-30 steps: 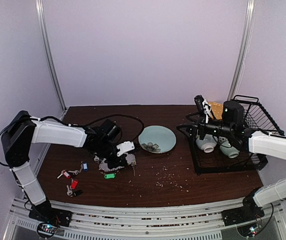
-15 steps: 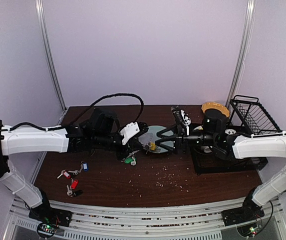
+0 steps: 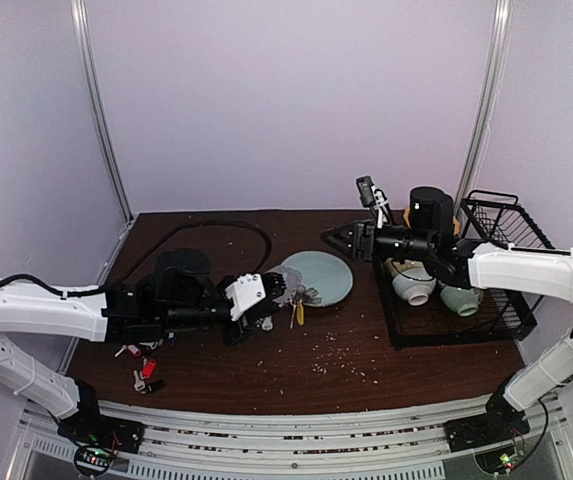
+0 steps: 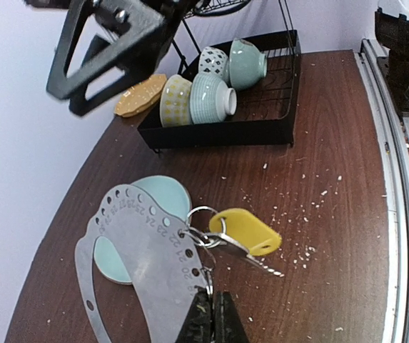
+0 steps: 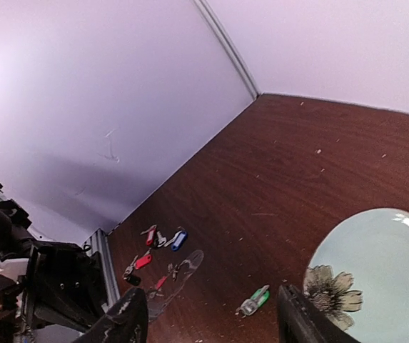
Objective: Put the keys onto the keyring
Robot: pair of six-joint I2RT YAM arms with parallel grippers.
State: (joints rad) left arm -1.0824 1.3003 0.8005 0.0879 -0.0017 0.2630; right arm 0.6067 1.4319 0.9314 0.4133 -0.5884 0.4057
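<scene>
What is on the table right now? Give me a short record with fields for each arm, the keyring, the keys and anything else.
left gripper: jaws shut on the edge of the keyring
right gripper: jaws open, nothing between them, raised near the plate
on the keyring: yellow-tagged key, hanging by its small ring
loose on the table: green-tagged key, blue-tagged key, red-tagged key
dish rack: bowls resting on their sides

Claw (image 5: 212, 290) spread, green-tagged key (image 5: 253, 301), flowered plate (image 5: 382, 250), red and blue keys (image 5: 178, 239)
</scene>
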